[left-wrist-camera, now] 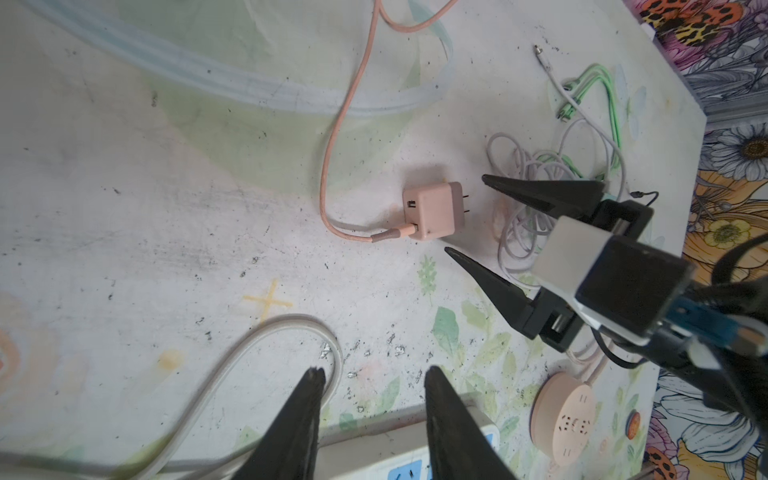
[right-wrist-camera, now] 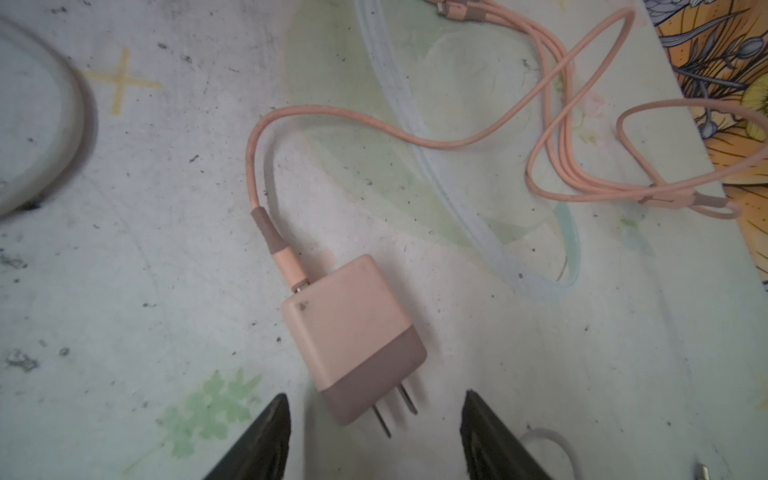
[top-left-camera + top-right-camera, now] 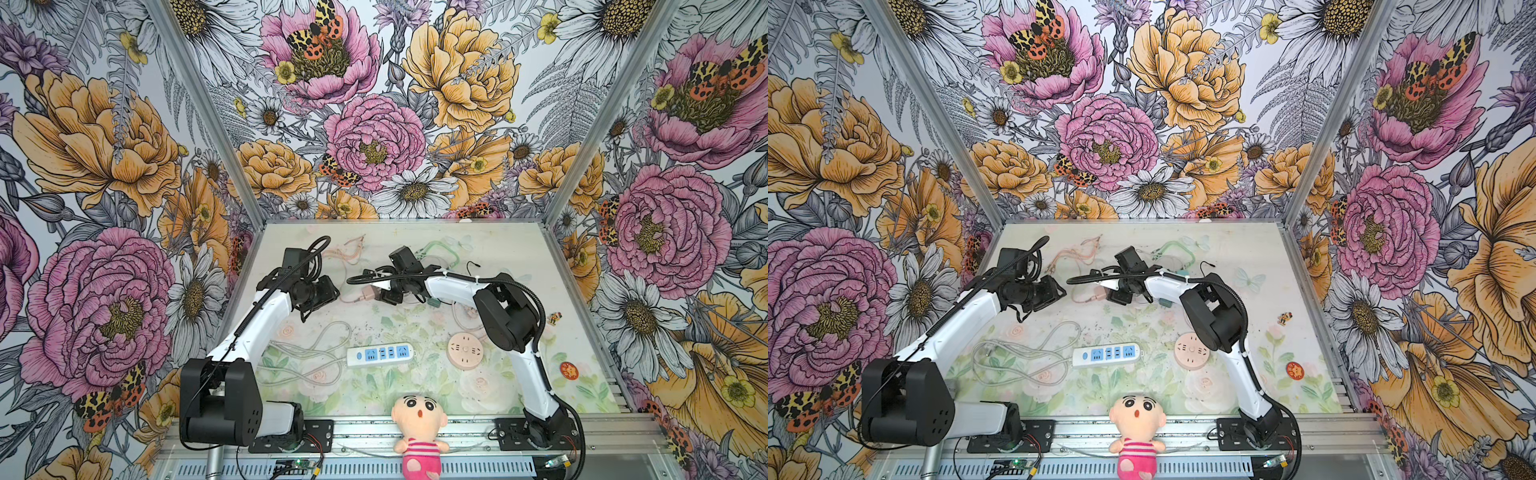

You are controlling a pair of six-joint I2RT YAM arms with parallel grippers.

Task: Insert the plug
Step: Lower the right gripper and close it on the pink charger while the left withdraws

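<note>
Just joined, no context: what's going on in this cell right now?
The right claw is open and empty, lined up on the pink charger plug, which lies loose on the table with its prongs toward that claw. The left claw hangs open nearby, holding nothing. The white power strip and the round pink socket both have nothing plugged in.
</note>
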